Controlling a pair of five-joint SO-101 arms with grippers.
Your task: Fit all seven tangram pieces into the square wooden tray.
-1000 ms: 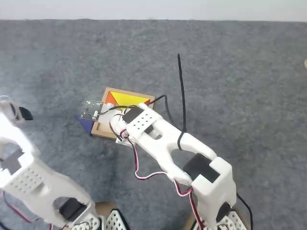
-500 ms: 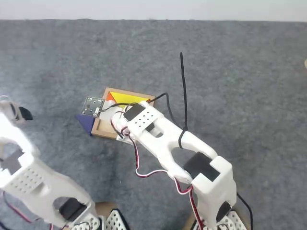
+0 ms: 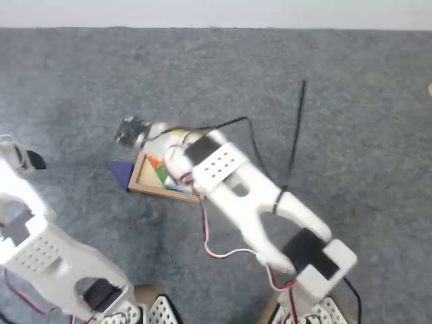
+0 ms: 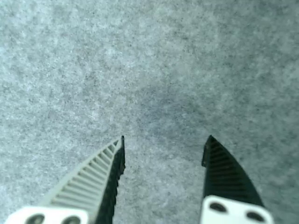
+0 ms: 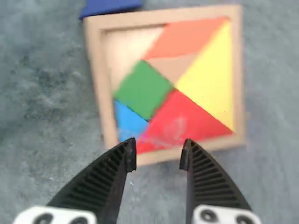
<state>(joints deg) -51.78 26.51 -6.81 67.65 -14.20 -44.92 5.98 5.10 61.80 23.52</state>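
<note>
The square wooden tray (image 5: 96,74) lies on the grey carpet under my right gripper (image 5: 158,151), which hangs open above its near rim with nothing between the fingers. Inside lie an orange piece (image 5: 187,37), a yellow triangle (image 5: 210,88), a red triangle (image 5: 182,119), a green square (image 5: 142,88) and a light blue piece (image 5: 127,120). One corner (image 5: 126,46) shows bare wood. A dark blue piece (image 5: 110,7) rests on the carpet just outside the tray (image 3: 138,177), also seen from above (image 3: 120,173). My left gripper (image 4: 165,140) is open over bare carpet.
The right arm (image 3: 236,189) stretches from the front right and covers the far part of the tray. The left arm (image 3: 40,250) stands at the front left. Grey carpet (image 3: 324,101) spreads all around.
The right arm swung and its wrist rose and shifted toward the far side. The tray's near-left part with green and orange pieces is now uncovered and its far edge is hidden.
</note>
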